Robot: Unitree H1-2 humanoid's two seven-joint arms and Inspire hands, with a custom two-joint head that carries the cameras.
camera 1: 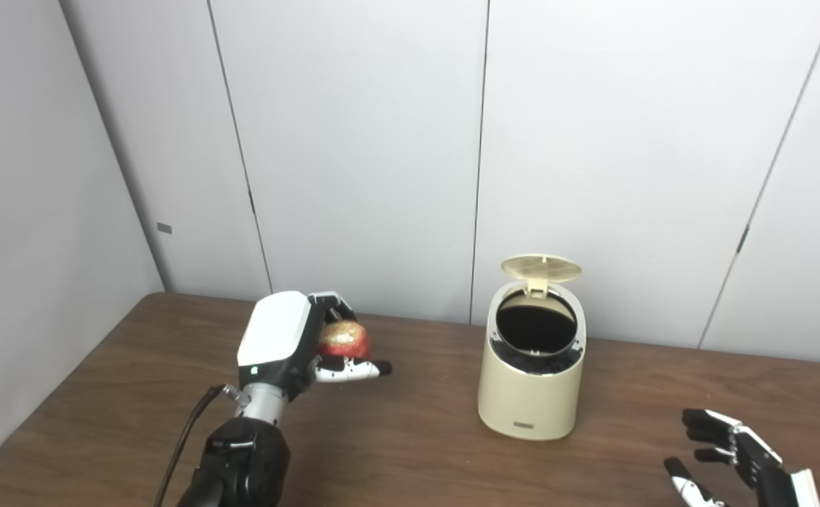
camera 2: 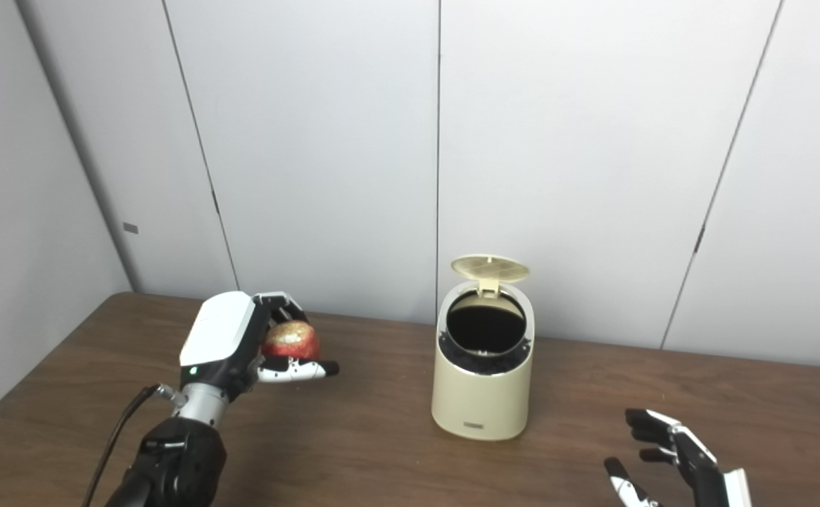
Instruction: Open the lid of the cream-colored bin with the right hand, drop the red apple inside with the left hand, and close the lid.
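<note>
A cream-colored bin (camera 1: 531,384) stands on the brown table (camera 1: 410,451), right of centre. Its round lid (camera 1: 541,266) is tipped up at the back, so the dark opening (camera 1: 536,325) shows. The red apple (camera 1: 343,340) sits in my left hand (camera 1: 297,345), which is shut on it and held above the table well to the left of the bin. My right hand (camera 1: 733,458) is low at the front right, off to the bin's right, fingers spread with nothing in them.
Grey wall panels (camera 1: 410,141) rise right behind the table's far edge, close behind the bin. The left wall (camera 1: 22,211) borders the table's left side. A black cable (camera 1: 184,436) hangs from my left forearm.
</note>
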